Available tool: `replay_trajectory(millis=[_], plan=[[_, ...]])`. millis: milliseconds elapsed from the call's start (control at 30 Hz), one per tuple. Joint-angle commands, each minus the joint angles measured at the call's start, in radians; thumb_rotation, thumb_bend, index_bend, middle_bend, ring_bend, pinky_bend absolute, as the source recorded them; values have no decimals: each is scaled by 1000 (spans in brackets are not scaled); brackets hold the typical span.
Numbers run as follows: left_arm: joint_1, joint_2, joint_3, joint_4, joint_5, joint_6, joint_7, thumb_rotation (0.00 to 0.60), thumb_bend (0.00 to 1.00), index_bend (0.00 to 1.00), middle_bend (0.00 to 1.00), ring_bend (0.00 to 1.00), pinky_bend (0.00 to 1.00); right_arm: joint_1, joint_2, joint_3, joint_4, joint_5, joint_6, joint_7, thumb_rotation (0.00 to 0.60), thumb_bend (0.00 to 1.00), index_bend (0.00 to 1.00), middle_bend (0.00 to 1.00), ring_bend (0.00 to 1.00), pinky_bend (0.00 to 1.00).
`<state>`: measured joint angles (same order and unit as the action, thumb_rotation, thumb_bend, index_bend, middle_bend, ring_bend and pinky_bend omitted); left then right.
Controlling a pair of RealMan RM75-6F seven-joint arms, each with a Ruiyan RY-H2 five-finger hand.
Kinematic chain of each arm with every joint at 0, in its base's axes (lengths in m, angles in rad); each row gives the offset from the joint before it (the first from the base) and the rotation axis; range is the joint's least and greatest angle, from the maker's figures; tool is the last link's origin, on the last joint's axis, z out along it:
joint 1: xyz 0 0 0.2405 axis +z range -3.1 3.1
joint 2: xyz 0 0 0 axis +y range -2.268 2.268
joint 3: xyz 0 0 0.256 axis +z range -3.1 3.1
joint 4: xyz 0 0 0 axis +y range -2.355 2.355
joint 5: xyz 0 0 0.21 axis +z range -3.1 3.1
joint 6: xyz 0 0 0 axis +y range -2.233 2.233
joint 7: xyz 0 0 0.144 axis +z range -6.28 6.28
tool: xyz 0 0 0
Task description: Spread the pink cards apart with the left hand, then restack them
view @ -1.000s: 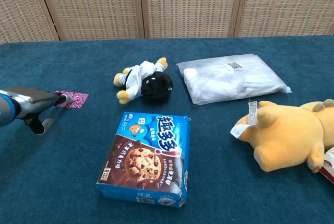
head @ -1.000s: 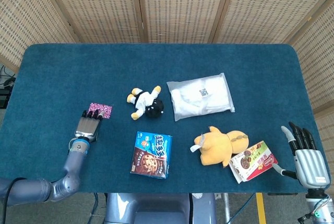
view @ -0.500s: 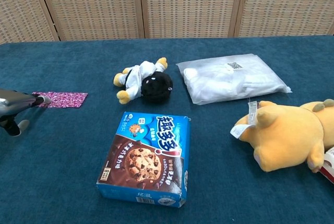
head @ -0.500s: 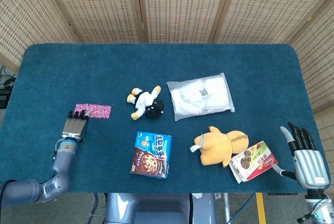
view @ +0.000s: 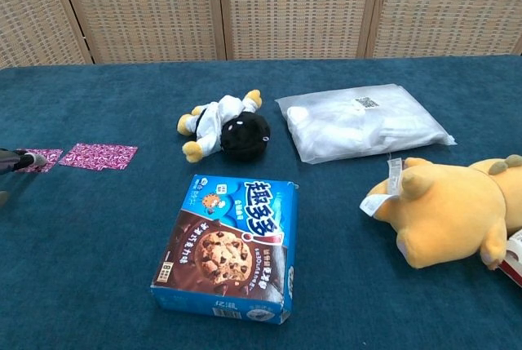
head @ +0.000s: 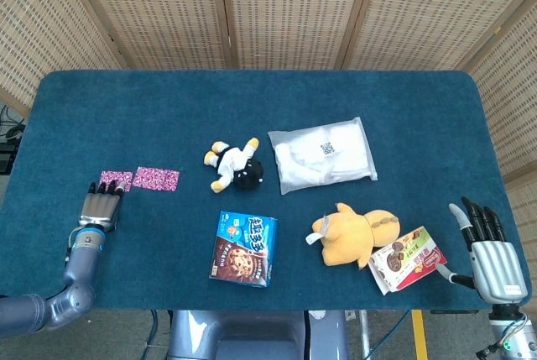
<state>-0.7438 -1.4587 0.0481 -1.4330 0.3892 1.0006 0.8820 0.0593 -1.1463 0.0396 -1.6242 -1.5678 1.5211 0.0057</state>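
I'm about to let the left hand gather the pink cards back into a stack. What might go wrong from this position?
1. The left hand has its fingers on the left pink card, near the table's edge; a slip outward could push it further away.
2. The right pink card lies flat and apart, so sliding one under or over the other may just shove it along the cloth toward the small plush doll.

Left hand (head: 99, 207) is tilted down over the blue felt surface (head: 252, 100), fingertips on one pink patterned card (head: 114, 180). A second pink patterned card (head: 156, 178) sits just beside. Right hand (head: 488, 251) hovers, fingers spread.
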Motion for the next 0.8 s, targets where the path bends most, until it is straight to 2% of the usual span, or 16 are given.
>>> replay_trajectory(millis=[33,433,800], plan=[[5,11,0,-4,10,-1,-10,600,663,0,0,0,0,1,-2,0,1,0,-2,-1,600,28,0,0,0,0],[1,77,-63,-105,67,-12,-99,600,658,0,0,0,0,2,-6,1,3,1,-4,-4,600,28,0,0,0,0],[-39,7,-70,-108,23,29,-36,600,659,0,0,0,0,1,2,3,1,4,-2,10,600,28,0,0,0,0]])
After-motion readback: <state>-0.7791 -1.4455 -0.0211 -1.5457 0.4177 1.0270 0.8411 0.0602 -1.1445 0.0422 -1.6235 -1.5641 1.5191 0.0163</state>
